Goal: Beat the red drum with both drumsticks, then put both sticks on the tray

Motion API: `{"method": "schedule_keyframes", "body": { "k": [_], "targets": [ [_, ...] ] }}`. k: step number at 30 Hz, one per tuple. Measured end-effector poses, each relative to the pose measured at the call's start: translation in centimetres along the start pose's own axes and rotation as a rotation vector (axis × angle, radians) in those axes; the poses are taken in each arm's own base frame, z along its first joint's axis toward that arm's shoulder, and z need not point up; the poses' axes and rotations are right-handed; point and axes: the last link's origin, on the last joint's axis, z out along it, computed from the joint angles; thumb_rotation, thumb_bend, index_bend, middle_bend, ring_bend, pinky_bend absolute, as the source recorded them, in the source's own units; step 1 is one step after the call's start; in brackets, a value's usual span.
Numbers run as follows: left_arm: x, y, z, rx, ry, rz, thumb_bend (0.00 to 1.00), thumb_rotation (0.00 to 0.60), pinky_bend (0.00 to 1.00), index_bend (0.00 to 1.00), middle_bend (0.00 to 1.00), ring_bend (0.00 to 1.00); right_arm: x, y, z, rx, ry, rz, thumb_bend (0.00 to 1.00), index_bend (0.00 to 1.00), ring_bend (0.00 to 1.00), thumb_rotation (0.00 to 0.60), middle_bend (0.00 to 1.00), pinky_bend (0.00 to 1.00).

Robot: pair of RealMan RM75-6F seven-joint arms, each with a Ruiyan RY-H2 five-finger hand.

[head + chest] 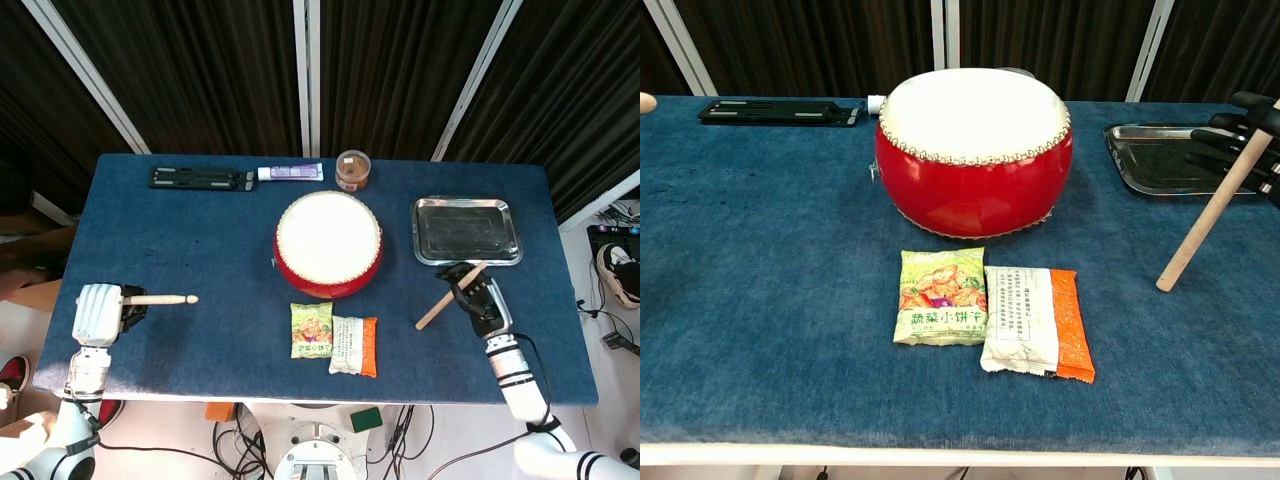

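Note:
The red drum with a white skin stands at the table's middle. My left hand at the front left edge grips a wooden drumstick that points right, level over the cloth; only its tip shows in the chest view. My right hand holds the other drumstick, slanted with its lower end toward the drum and front; in the chest view this stick hangs over the cloth. The empty metal tray lies just behind the right hand.
Two snack packets, a green one and a white-orange one, lie in front of the drum. At the back sit a black flat case, a tube and a small brown jar.

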Motion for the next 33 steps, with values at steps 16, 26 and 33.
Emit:
{"method": "schedule_keyframes", "body": {
  "k": [16, 26, 33],
  "targets": [
    [0.3, 0.0, -0.1, -0.006, 0.0, -0.001, 0.58, 0.6, 1.0, 1.0, 1.0, 1.0, -1.3, 3.4, -1.0, -0.039, -0.044, -0.18, 0.0, 0.83, 0.48, 0.6, 0.68, 0.5],
    [0.4, -0.2, -0.3, -0.003, 0.004, -0.005, 0.58, 0.6, 1.0, 1.0, 1.0, 1.0, -2.0, 6.0, -1.3, -0.086, -0.066, -0.274, 0.12, 0.95, 0.59, 0.6, 0.76, 0.6],
    [0.3, -0.4, -0.3, 0.0, 0.006, -0.014, 0.58, 0.6, 1.0, 1.0, 1.0, 1.0, -2.6, 7.7, -1.0, -0.094, -0.063, -0.309, 0.37, 1.0, 0.84, 0.6, 0.94, 0.82]
  ]
}}
